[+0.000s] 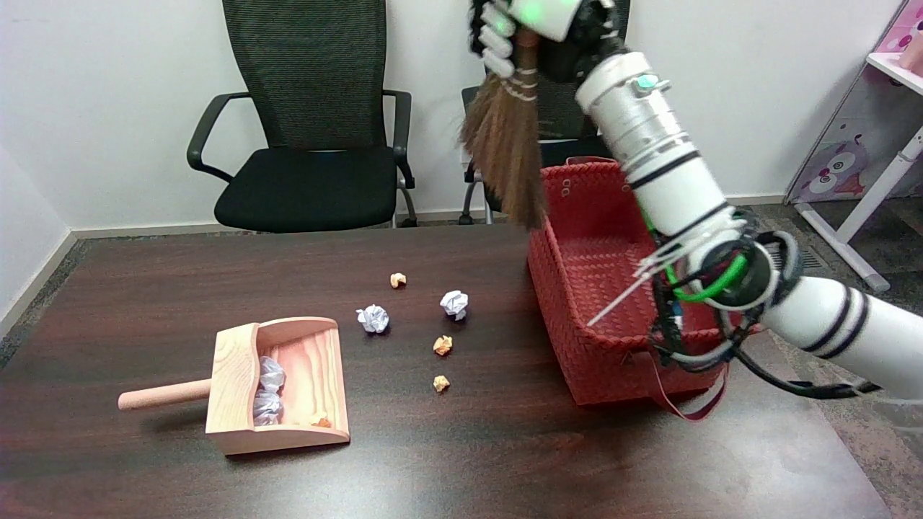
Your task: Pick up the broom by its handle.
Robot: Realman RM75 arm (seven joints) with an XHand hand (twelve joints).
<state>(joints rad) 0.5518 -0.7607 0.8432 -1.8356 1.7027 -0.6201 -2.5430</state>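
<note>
I see the broom [508, 148] up in the air at top centre, well above the table. Small hand broom w/ brown bristles fanning downward, tips tilted a bit to the right, bound near the top w/ pale wrapped bands. Handle end sits in the right hand [505, 32], which grips it at the frame's top edge; handle itself mostly hidden.

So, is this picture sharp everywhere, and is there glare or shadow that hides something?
Head view: mostly sharp and evenly lit. The right hand gripping the broom is cut off by the top edge. The dark table shows soft sheen, no hard glare. The dustpan casts a faint shadow. A green light glows on the arm.
</note>
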